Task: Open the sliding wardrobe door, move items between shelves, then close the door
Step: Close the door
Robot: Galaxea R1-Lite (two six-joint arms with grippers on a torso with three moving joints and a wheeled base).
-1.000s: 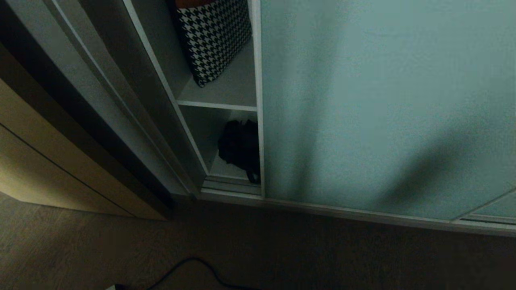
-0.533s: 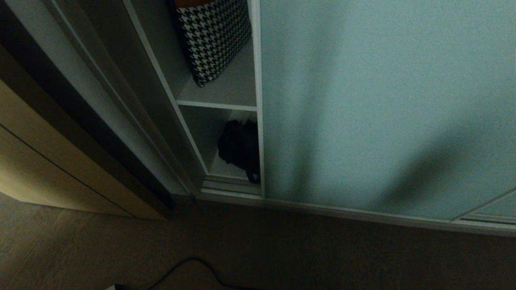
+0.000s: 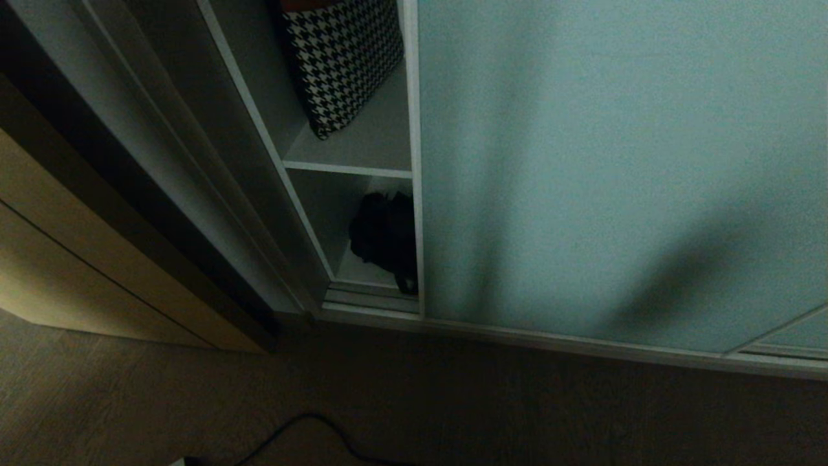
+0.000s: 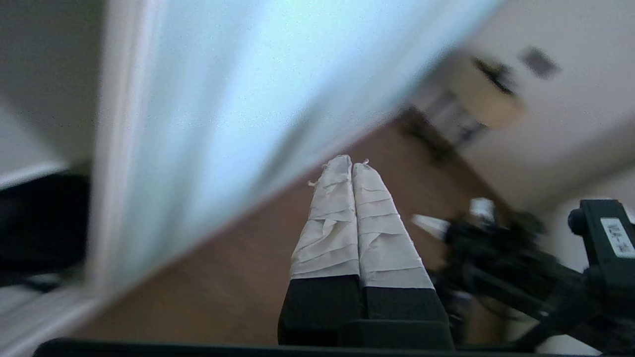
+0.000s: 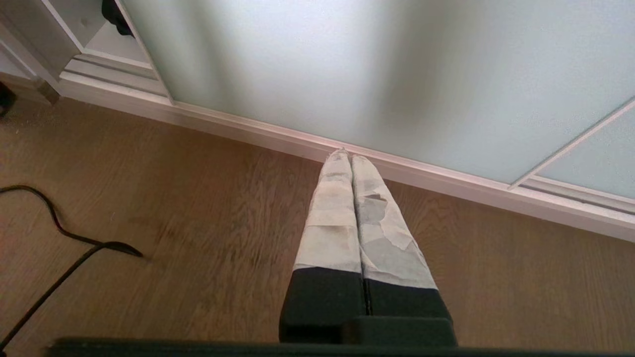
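Frosted teal sliding wardrobe door (image 3: 614, 168) beside soft, lumpy black bag (image 3: 383, 236).

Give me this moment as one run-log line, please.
door: slightly open | black bag: lower shelf | left gripper: shut, empty | right gripper: shut, empty

The sliding wardrobe door (image 3: 614, 168) blocks most of the cabinet. Left of its edge a narrow gap stays free, partly filled by a houndstooth bag (image 3: 343, 61) above the shelf (image 3: 349, 169) and a black bag (image 3: 383, 236) below.
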